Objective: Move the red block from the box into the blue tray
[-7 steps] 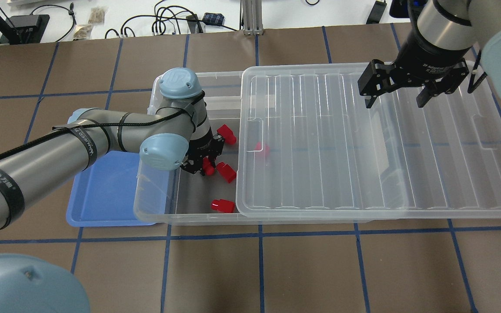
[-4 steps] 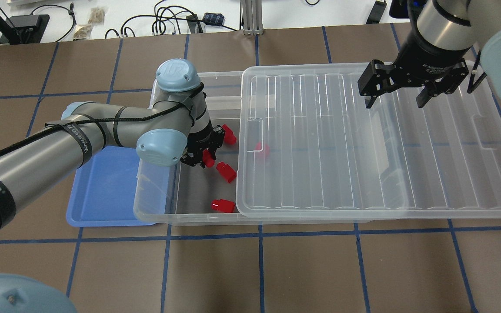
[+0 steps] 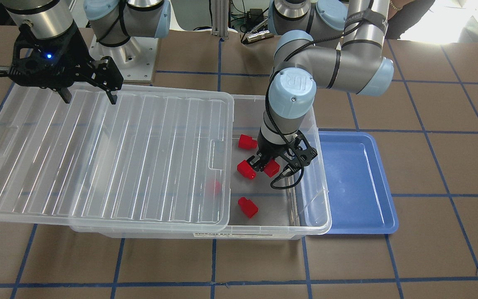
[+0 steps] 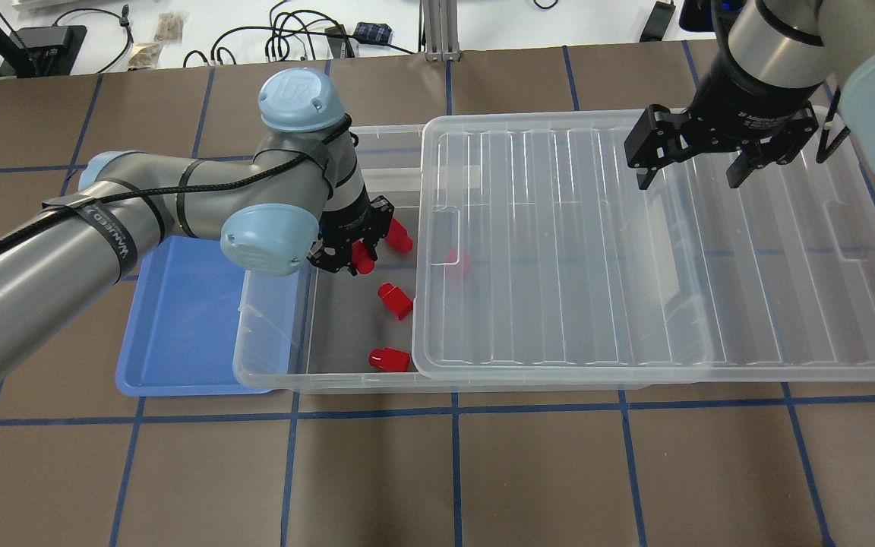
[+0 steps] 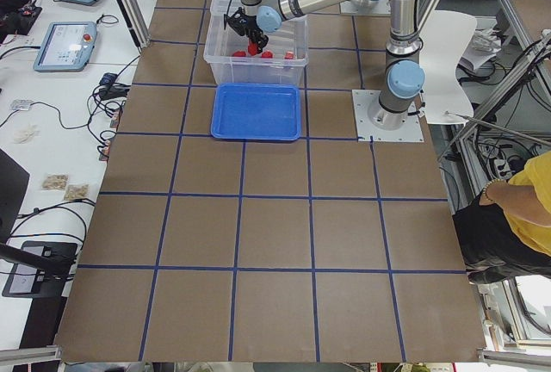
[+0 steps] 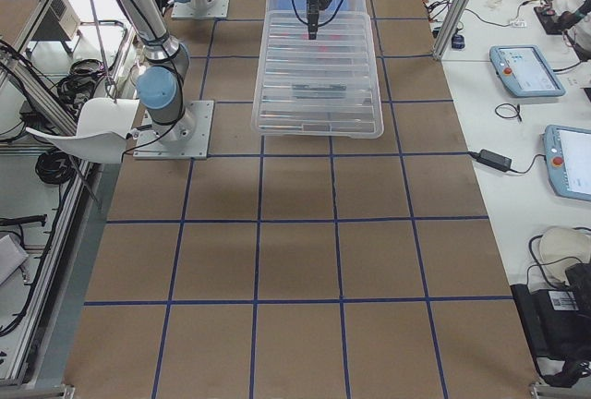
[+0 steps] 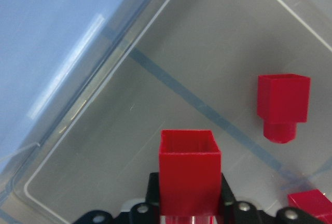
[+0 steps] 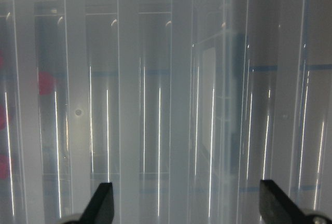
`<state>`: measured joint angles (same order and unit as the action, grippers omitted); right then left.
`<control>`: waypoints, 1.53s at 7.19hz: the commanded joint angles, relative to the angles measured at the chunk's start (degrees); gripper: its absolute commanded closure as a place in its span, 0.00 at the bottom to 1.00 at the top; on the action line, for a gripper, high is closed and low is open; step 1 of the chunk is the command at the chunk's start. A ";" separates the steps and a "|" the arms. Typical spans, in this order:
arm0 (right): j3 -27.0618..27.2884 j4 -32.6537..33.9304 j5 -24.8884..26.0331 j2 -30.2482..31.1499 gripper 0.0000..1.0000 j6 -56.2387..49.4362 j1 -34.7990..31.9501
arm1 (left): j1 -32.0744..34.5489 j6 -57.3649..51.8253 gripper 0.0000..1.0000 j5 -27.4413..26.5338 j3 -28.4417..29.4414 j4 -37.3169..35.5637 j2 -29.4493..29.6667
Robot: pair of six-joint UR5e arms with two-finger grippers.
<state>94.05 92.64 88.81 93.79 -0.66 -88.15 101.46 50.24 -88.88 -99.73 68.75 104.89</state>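
My left gripper point(image 4: 352, 257) is inside the open end of the clear box point(image 4: 270, 374). It is shut on a red block point(image 4: 364, 261) and holds it above the box floor; the block also shows in the left wrist view point(image 7: 189, 175) and the front view point(image 3: 271, 168). Three more red blocks point(image 4: 395, 300) lie loose on the box floor, and one point(image 4: 458, 260) shows faintly under the lid. The blue tray point(image 4: 179, 334) sits against the box's left end. My right gripper point(image 4: 688, 181) is open and empty, well above the lid point(image 4: 635, 243).
The ribbed clear lid point(image 3: 98, 153) is slid toward my right and covers most of the box, leaving only the end near the tray open. The box wall point(image 3: 318, 199) stands between the held block and the blue tray point(image 3: 359, 178). Cables lie beyond the table's far edge.
My left gripper has risen with the red block, almost straight up. The right gripper has not moved.
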 commanded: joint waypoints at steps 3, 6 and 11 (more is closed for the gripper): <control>0.00 0.00 -0.05 -0.01 0.00 -0.04 0.00 | -5.27 -25.35 1.00 0.81 6.66 21.31 -7.23; 0.08 0.09 0.04 -0.19 0.00 -0.04 0.00 | -18.09 -53.16 1.00 -0.15 5.61 22.49 -9.62; 2.18 1.31 -0.05 -0.27 0.00 0.04 0.00 | -27.01 -67.56 1.00 -7.19 -9.49 -4.39 0.03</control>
<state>95.22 93.07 88.77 93.60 -0.61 -88.16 74.92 -16.77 -95.62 -105.50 70.02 102.53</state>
